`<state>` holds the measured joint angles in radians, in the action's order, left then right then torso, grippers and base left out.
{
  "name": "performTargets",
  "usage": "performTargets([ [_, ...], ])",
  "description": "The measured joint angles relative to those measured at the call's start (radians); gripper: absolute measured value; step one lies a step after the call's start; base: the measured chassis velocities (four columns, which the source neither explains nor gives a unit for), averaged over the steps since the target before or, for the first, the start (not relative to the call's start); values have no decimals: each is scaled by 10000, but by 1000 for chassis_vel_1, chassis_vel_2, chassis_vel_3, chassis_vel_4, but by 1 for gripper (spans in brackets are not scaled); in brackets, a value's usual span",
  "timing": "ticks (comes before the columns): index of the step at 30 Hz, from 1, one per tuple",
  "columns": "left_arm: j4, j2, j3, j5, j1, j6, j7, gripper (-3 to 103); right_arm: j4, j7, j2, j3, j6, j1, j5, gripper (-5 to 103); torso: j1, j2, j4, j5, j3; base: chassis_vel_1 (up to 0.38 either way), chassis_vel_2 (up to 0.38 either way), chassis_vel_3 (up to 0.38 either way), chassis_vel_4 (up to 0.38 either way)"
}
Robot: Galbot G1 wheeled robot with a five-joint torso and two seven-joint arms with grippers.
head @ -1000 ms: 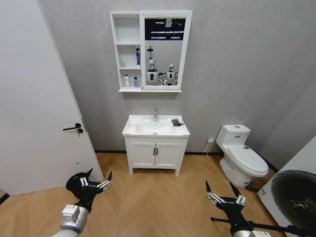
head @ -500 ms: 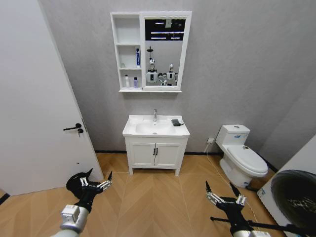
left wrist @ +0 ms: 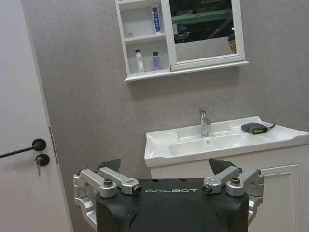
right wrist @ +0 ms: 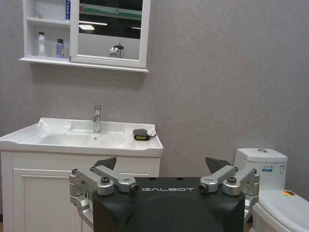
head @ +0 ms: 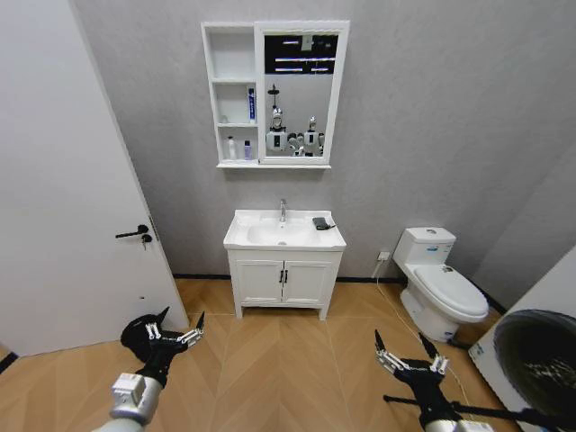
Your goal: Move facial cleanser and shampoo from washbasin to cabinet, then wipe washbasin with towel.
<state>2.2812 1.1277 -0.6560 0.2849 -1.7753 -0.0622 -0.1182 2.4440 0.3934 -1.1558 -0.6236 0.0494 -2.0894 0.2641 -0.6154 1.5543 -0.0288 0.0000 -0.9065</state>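
Nothing has moved since before: left hand (head: pixel 175 329) and right hand (head: pixel 407 350) hang spread wide, empty, well short of the white ceramic washbasin (head: pixel 283 233), where the dark grey folded towel (head: pixel 321 222) lies.

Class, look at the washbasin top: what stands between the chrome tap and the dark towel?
Nothing: in the right wrist view, bare white ceramic separates the tap from the towel on the washbasin.

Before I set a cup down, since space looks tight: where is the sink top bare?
The sink top is bare left of the tap. The right rear corner holds the dark towel. On the cabinet, the top shelf is bare; the bottom shelf holds two bottles.
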Motion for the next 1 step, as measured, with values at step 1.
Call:
performTargets([
  [1, 0, 0, 0, 0, 0, 0, 0, 100, 0, 0, 0, 0, 0, 0, 0, 100, 0, 0, 0, 0, 0, 0, 0, 0, 0],
])
